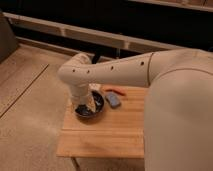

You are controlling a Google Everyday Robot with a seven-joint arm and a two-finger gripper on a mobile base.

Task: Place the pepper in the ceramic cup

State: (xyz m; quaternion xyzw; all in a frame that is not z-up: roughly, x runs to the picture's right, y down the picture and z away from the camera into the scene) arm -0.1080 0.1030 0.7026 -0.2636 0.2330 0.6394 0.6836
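On a small light-wood counter [107, 134] of plain planks sit a dark bowl [86, 113], a blue-grey block [113, 100] and the pepper [116, 91]. Speckled beige floor [27, 117] lies around the counter, and a dark wall with pale horizontal rails [75, 31] runs behind it. A bulky white arm [112, 71] reaches in from the right and bends down at the counter's far left corner. Its claw [91, 103] hangs above the bowl, released, fingers spread. The pepper is small, slender and red-orange, thinner than the block. It lies flat on the wood near the far edge, just behind the block and right of the bowl, apart from the claw.
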